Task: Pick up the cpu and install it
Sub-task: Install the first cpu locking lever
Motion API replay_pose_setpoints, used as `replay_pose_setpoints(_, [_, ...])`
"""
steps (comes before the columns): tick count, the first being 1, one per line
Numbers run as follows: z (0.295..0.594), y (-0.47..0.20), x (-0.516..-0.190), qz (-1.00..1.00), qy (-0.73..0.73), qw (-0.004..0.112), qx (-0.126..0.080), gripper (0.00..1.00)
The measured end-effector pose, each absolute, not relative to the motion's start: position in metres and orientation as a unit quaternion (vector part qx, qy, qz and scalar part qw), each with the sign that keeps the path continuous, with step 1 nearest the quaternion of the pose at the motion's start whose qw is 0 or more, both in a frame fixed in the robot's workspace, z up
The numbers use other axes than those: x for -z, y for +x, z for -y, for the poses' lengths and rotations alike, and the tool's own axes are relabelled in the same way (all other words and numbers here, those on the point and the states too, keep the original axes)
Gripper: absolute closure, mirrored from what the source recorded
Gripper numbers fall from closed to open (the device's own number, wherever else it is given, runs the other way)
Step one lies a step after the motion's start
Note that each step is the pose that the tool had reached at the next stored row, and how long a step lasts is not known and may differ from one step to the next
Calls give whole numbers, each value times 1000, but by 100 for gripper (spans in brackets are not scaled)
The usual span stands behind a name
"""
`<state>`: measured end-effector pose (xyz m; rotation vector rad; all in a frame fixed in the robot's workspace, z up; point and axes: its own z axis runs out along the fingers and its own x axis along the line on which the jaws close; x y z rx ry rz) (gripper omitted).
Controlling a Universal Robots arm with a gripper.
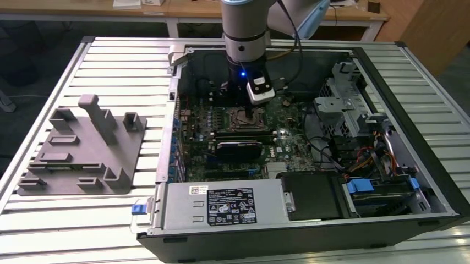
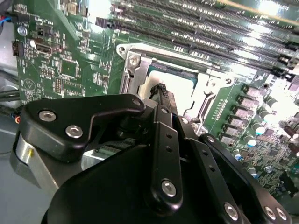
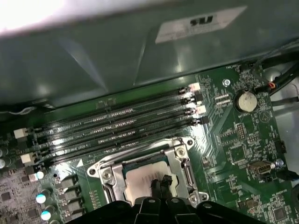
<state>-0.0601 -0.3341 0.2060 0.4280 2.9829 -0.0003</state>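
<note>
Claw (image 3: 159, 183) lowered into open computer case (image 1: 411, 181), fingertips (image 2: 161, 91) touching pale cpu (image 3: 140, 179); claw shut on nothing. Cpu seated inside metal socket frame (image 3: 180, 156) on green motherboard (image 3: 243, 149), just beside memory slots (image 3: 117, 123). Grey fixture (image 1: 81, 148) well apart on slatted surface (image 1: 110, 60).

Gripper (image 1: 253, 114) hangs inside the open computer case (image 1: 411, 165), directly over the cpu (image 3: 142, 182) seated in the socket frame (image 3: 180, 158) on the motherboard (image 3: 233, 144), memory slots (image 3: 121, 126) just beyond the socket, grey fixture (image 1: 81, 151) well apart outside the case.
</note>
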Motion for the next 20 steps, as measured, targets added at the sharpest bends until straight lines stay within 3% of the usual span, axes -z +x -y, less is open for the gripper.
replay_pose_setpoints(20, [334,-60,-220,-990,124,64,-1,89])
